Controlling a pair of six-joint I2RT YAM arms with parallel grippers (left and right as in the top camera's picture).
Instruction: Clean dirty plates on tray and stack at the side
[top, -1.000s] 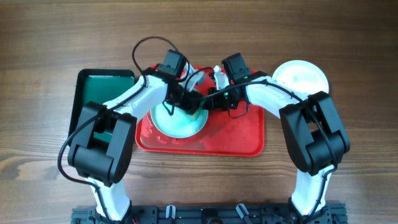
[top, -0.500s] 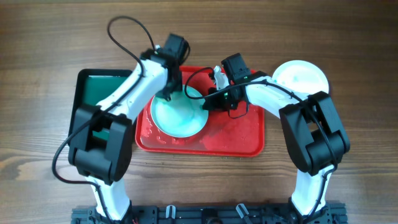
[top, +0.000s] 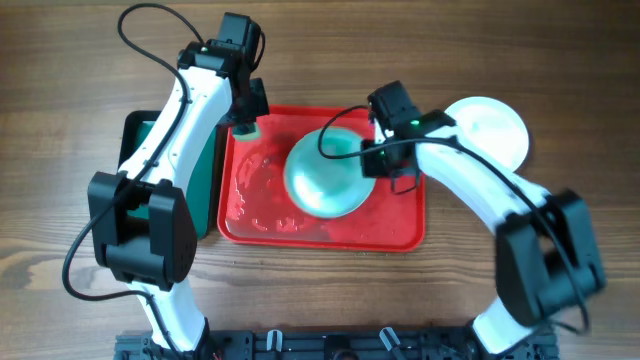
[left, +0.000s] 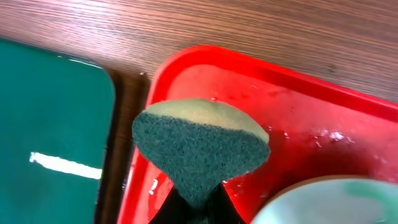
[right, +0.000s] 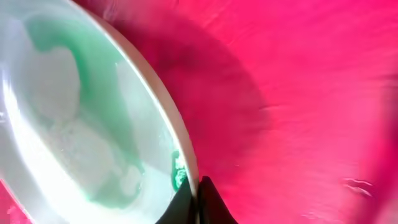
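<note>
Showing green smears, one plate (top: 325, 175) sits over the single red tray (top: 390, 228), its rim pinched by the right end effector (right: 194, 200). A second plate (top: 490, 130) lies on the surface (top: 560, 60) just right of the tray. The left end effector (left: 196, 204) clenches one sponge (left: 199, 146) above the tray's corner, near one green tray (top: 140, 145).

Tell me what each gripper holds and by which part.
Left gripper pinches a green-and-yellow scouring sponge by one end; right gripper clamps the pale aqua round plate at its rim.

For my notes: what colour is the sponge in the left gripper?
Sponge: dark green, yellowish backing; left wrist view.
</note>
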